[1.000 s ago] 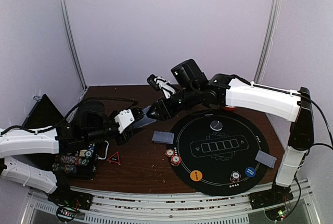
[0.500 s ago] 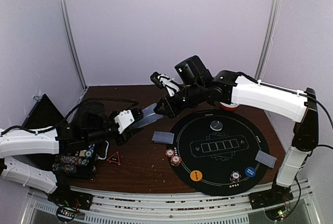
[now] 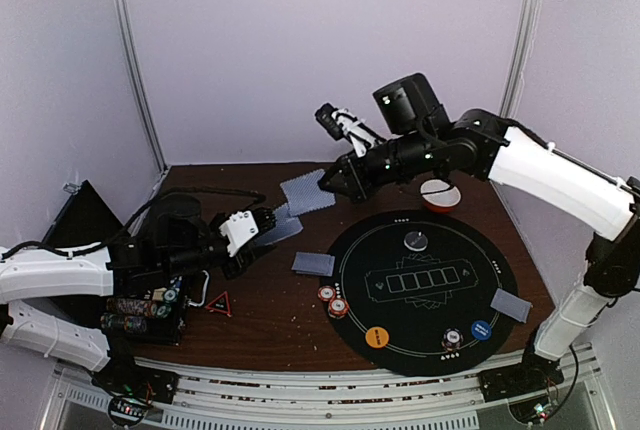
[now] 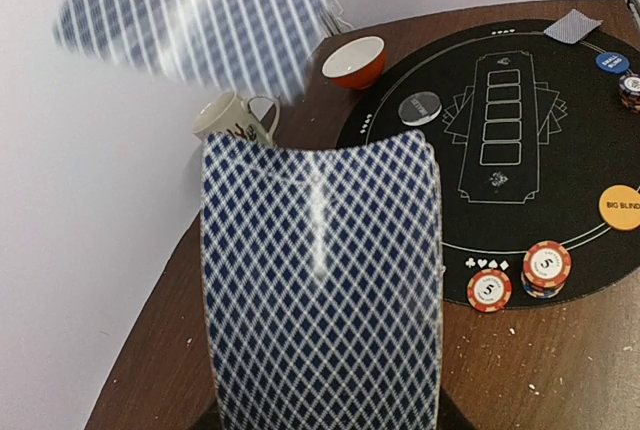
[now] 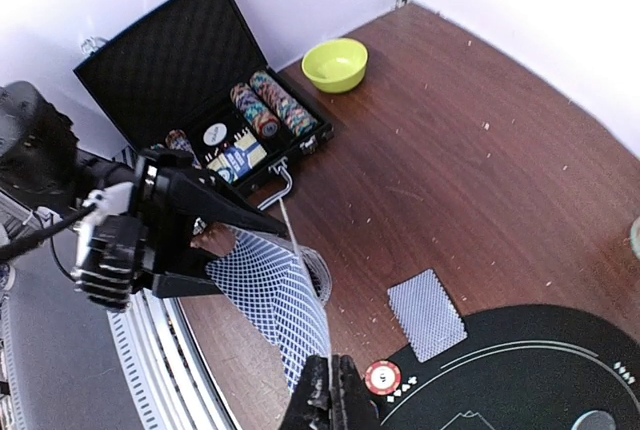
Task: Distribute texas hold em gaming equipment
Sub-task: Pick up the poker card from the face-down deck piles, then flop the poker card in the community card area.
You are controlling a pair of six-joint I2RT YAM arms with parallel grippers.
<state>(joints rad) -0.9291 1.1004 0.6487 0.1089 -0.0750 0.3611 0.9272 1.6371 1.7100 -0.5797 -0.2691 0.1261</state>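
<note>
At the near edge of the round black mat [image 3: 425, 290] lie an orange button [image 3: 376, 336], a striped chip [image 3: 452, 338] and a blue button [image 3: 481, 330]. A face-down card [image 3: 511, 304] rests at the mat's right rim. A pair of chips [image 3: 332, 300] sits on its left rim, the two close together. Off to the left stand an open case [image 3: 140, 315] of chip rows and a small red triangle [image 3: 219, 300]. A second face-down card [image 3: 313, 263] lies on the bare table [image 3: 290, 335], just beside the mat's left edge.

Farther back on the left, the left gripper [image 3: 262, 225] hangs above the table with its jaws clamped on a deck of playing cards [image 4: 320, 290], which sticks out forward, its blue-checked back facing up. Just beyond and above the deck, the right gripper [image 3: 330, 182] has its jaws pinched tight on the corner of a single card [image 3: 300, 193], raised clear of the deck and well off the table.

On the mat's far side lies a grey button [image 3: 416, 240]. Behind it are a red bowl [image 3: 438, 193] and a white mug [image 4: 232, 118], both on the table. The table is dark brown wood flecked with crumbs, enclosed by pale walls [image 3: 320, 50] with metal uprights.
</note>
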